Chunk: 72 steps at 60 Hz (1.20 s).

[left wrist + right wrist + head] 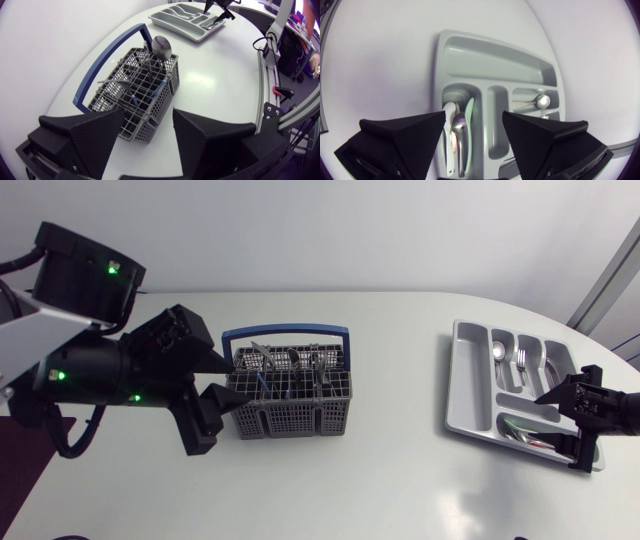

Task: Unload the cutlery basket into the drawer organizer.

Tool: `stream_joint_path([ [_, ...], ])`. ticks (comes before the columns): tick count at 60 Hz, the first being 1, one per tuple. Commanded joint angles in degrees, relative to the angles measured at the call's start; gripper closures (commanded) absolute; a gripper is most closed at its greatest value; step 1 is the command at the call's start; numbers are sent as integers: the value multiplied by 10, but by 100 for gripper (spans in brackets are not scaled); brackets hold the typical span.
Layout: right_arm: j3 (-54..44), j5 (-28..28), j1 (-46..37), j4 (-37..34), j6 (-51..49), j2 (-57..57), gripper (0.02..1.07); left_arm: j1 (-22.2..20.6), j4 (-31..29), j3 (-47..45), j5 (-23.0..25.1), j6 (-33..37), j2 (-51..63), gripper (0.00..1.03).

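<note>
We find L gripper [148, 120] fingers wide apart, nothing held; near end of cutlery basket [162, 105] sits betw. them, cutlery [161, 48] upright inside. R gripper [474, 117] spread wide, empty, above drawer organizer [490, 55]; spoons [460, 125] lie under it.

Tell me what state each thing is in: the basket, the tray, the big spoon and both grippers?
cutlery basket: upright on the table, blue handle raised, cutlery inside.
spoon: standing in the basket, bowl end up.
drawer organizer: lying flat, partly filled, long compartment bare.
left gripper: open, empty, at the basket's end.
right gripper: open, empty, over the organizer.
</note>
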Motion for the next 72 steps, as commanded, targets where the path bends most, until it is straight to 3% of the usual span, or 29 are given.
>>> stream_joint_path([
  [1,-35,-4,31,-16,41,-52,17,-3,42,-54,-6,25,-26,17],
  [21,-100,-9,199,-37,230,-229,14,32,264,-184,8,16,-24,17],
  [36,-140,8,305,-13,346,-281,14,41,356,-190,44,-17,29,17],
  [50,-177,29,369,32,416,-300,14,41,405,-179,52,-32,88,18],
  [64,-190,47,413,50,443,-305,14,55,416,-165,77,-40,102,44],
  [72,-192,52,423,59,449,-302,14,57,419,-162,81,-40,111,45],
])
